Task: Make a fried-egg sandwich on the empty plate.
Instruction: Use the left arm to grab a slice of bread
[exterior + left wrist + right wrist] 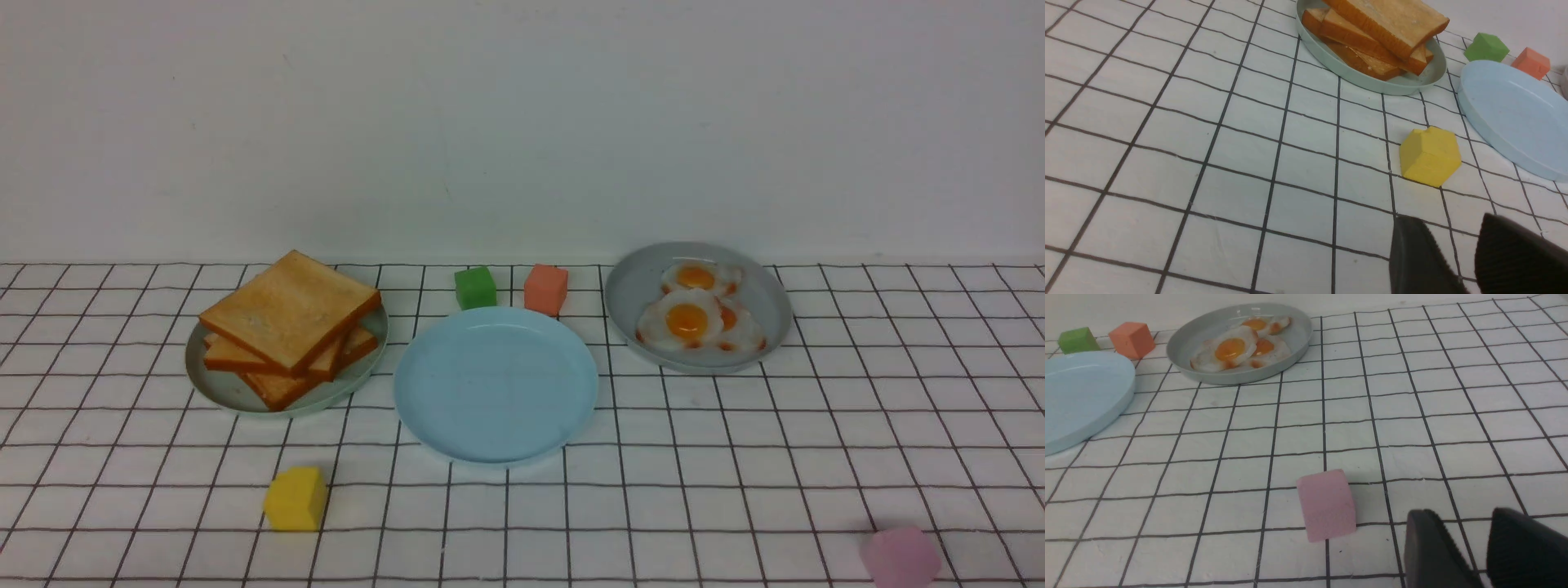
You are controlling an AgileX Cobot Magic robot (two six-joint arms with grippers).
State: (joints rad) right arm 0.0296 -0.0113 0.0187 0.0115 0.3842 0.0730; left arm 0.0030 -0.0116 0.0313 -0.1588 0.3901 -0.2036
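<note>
The left gripper (1449, 232) appears in the left wrist view as two dark ribbed fingers (1421, 257) that stand apart. Only the checked tablecloth (1208, 143) shows between them, so it holds nothing. A yellow block (1429, 156) lies near it. The right gripper (1461, 526) looks the same in the right wrist view: the jaws are apart and grip nothing, and a pink cube (1326, 504) stands just beside it on the cloth.

In the front view the yellow block is at the lower left and the pink cube in the lower right corner. The empty plate (495, 384), light blue and bare, sits in the centre of the frame. Close behind its far rim a green cube (475, 287) and an orange-pink cube (545, 288) stand side by side. Right of centre, a grey plate (629, 286) carries three overlapping eggs; the nearest fried egg (686, 322) lies on top. Left of centre, a grey-green plate (212, 384) holds a loose stack of toast slices (290, 310), the top one tilted.
</note>
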